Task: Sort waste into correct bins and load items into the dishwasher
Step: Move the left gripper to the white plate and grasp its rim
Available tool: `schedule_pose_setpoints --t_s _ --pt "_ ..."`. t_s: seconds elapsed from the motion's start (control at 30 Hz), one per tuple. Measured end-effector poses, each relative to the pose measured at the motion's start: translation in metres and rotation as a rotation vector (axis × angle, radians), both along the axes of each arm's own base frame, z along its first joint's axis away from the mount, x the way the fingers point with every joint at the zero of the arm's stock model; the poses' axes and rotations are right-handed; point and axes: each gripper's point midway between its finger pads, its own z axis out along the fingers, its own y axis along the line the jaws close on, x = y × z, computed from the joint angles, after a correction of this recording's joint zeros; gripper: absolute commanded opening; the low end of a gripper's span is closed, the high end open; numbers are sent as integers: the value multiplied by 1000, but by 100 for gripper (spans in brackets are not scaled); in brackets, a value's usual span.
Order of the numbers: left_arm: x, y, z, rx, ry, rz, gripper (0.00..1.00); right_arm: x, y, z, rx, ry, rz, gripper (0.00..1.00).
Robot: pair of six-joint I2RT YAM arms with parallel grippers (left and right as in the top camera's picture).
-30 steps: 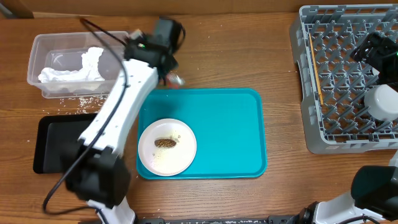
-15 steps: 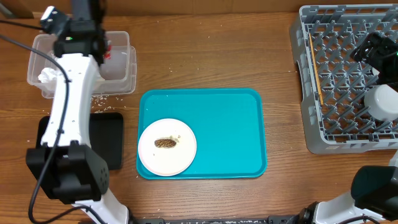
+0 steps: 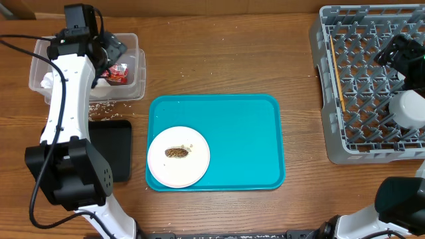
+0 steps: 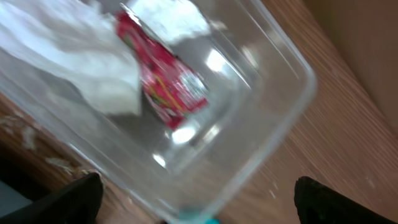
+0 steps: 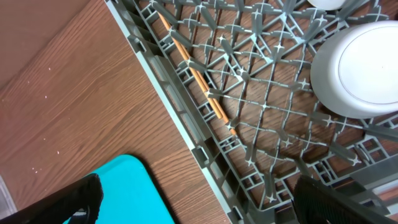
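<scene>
1. Since the earlier frame, the red wrapper [image 3: 117, 73] has dropped from the left gripper [image 3: 108, 53] into the clear tub [image 3: 138, 41], beside the napkin [image 4: 93, 56].
2. Left gripper: released, empty, over the tub's right end.
3. Right gripper [image 5: 202, 205]: spread, empty, far right of the tub, over the grey rack [image 3: 321, 66].
4. Open table [image 3: 219, 60] borders the tub's right edge.

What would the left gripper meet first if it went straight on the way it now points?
Probably the red snack wrapper lying in the clear tub; the open left gripper points down at it. Depth is unclear, so the tub's floor could come first.
</scene>
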Motion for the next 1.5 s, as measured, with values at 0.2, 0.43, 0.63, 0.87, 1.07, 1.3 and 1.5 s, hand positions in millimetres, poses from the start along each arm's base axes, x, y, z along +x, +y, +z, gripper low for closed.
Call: schedule_pose_setpoints --t_s 0.2,0.43,0.63,0.87,1.07,1.3,1.5 --pt "-36 -65 45 -98 -9 -242 100 0 0 0 0 0 0 100" --pt "-127 -144 91 -78 63 -516 100 0 0 0 0 -1 -1 100" --pt "-175 -197 70 -61 213 -699 94 0 0 0 0 -1 0 100" --pt "-225 -257 -9 14 362 -827 71 0 0 0 0 -1 0 100" --pt "-242 -289 -69 18 356 -833 59 0 0 0 0 0 0 100" --pt "-245 -278 -122 98 469 -753 54 0 0 0 1 0 -1 100" --pt "-235 -275 -140 153 472 -722 52 0 0 0 0 0 0 100"
